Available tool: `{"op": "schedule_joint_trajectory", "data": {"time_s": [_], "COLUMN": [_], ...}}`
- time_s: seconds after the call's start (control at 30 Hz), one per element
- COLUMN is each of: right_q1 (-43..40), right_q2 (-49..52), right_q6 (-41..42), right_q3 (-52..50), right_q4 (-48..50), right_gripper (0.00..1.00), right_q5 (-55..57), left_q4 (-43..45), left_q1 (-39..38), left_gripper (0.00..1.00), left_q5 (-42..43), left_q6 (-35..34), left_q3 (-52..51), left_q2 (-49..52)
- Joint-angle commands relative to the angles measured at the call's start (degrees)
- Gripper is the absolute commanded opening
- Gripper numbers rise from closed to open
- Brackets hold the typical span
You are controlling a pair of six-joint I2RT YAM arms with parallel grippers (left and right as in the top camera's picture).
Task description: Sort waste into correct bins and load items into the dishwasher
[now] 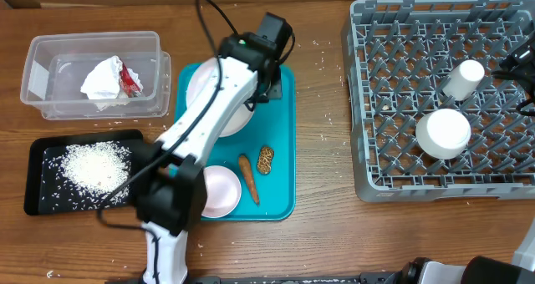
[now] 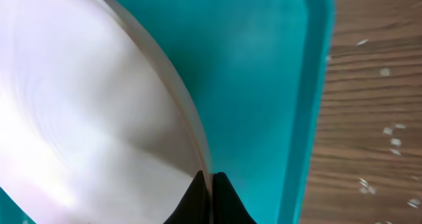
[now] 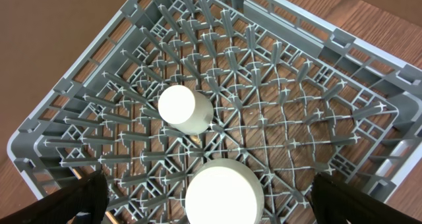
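Left gripper (image 2: 211,196): jaws pinched on rim of white plate (image 2: 86,105), teal tray (image 2: 264,72) beneath. Right gripper (image 3: 211,199): jaws spread wide, grey rack (image 3: 310,112) directly below.

I work at a mock kitchen bench, more lab than home: a grey dishwasher rack (image 1: 393,83) sits on my wooden table (image 1: 326,242), beside a teal tray (image 1: 280,125), a clear tub (image 1: 33,77) and a black tray (image 1: 38,188).

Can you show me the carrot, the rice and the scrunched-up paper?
carrot (image 1: 249,178): overhead view, middle of its body.
rice (image 1: 96,165): overhead view, middle of the pile.
paper (image 1: 102,82): overhead view, its white crumpled part.
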Motion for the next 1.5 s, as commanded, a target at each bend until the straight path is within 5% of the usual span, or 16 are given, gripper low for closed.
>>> {"op": "schedule_joint_trajectory", "data": {"time_s": [0.0, 0.13, 0.23, 0.33, 0.73, 0.9, 0.93, 1.1, 1.47], "right_q1": [-0.1, -0.1, -0.1, -0.1, -0.1, -0.1, -0.1, -0.1, -0.1], "right_q2": [-0.3, -0.3, -0.3, -0.3, -0.3, -0.3, -0.3, -0.3, -0.3], "right_q6": [-0.3, -0.3, -0.3, -0.3, -0.3, -0.3, -0.3, -0.3, -0.3], "right_q3": [0.4, 0.4, 0.4, 0.4, 0.4, 0.4, 0.4, 0.4, 0.4], "right_q4": [0.2, 0.2, 0.2, 0.2, 0.2, 0.2, 0.2, 0.2, 0.2], "right_gripper": [1.00, 1.00, 1.00, 1.00, 1.00, 1.00, 1.00, 1.00, 1.00], "right_q5": [0.6, 0.6, 0.6, 0.6, 0.6, 0.6, 0.6, 0.6, 0.6], "left_q4": [0.8, 0.0, -0.3, -4.4, -28.3, -30.0, -30.0, -31.5, -32.2], "left_q1": [-0.1, 0.0, 0.0, 0.0, 0.1, 2.7, 4.4, 16.1, 32.3], "left_gripper": [0.06, 0.13, 0.55, 0.79, 0.81, 0.87, 1.00, 1.00, 1.00], "left_q5": [-0.7, -1.2, -1.6, -4.5, -11.6, -13.5, -13.4, -13.0, -8.3], "left_q6": [-1.2, -1.2, -1.1, -1.2, -13.6, -16.3, -16.3, -16.6, -12.3], "left_q3": [0.2, 0.2, 0.3, 2.7, 25.2, 25.2, 25.2, 25.2, 13.2], "left_q2": [3.1, 4.2, 4.2, 4.2, -0.3, -10.9, -13.7, -21.9, -21.5]}}
